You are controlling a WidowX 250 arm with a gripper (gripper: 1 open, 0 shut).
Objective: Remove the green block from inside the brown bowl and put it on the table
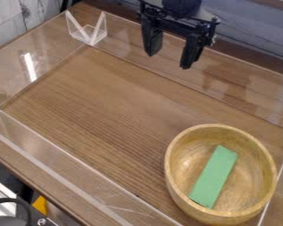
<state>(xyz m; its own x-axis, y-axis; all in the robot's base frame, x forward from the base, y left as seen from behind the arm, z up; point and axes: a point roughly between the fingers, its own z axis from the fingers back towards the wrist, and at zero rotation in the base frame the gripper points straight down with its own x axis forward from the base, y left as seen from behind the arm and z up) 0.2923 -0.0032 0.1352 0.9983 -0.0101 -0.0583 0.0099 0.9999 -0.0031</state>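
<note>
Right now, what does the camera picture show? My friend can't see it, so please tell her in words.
A flat bright green block lies inside a round light-brown wooden bowl at the lower right of a brown wood-grain table edged by clear walls. A black robot gripper hangs open at the top of the picture, far from the bowl and holding nothing.

Green block [214,176] lies in brown bowl [179,168] at table [109,115] front right; gripper [170,51] hangs over the back, well apart.

- green block [214,176]: flat bright bar lying slantwise inside the bowl
- brown bowl [179,152]: round, wooden, upright on the surface [103,110], near-right corner
</note>
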